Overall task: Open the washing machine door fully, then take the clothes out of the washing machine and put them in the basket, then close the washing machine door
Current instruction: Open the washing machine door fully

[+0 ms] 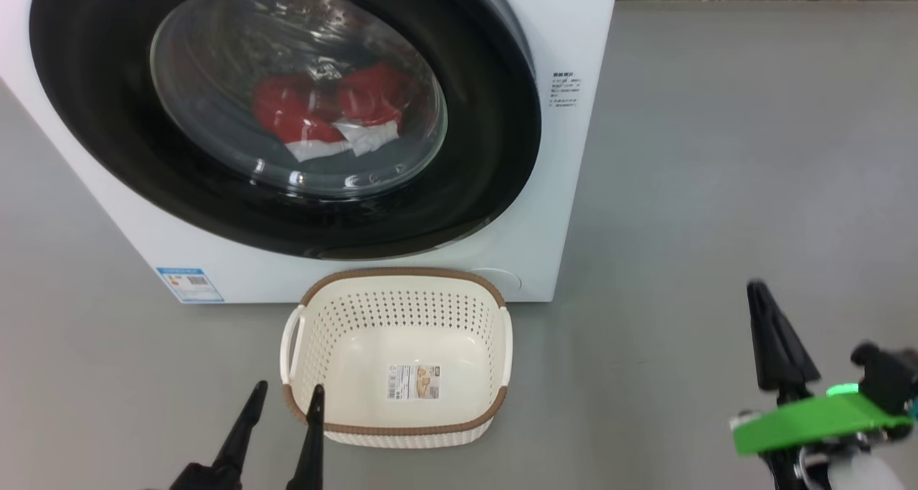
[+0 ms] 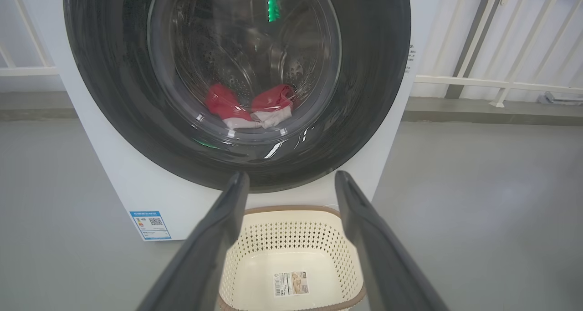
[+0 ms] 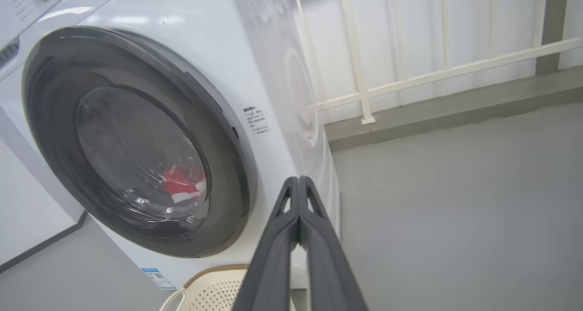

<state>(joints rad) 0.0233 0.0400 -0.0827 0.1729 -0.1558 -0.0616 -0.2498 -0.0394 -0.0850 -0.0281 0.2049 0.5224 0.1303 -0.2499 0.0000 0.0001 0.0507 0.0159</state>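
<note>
Grey floor (image 1: 717, 153); door (image 1: 107, 117) not yet opened, clothes (image 1: 294, 113) inside, basket (image 1: 401, 273) empty. Left pincer (image 1: 287, 388) gapes, holding nothing; right pincer (image 1: 756, 289) closed on nothing.

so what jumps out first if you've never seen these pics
The glossy black washing machine door, shut, dominates the upper left of the head view, with the red clothes bright behind its glass. Just below it, on the grey floor in front of the white washing machine, sits the cream basket, empty but for a sticker. At the lower right, the right gripper is shut beside a bright green part.
</note>
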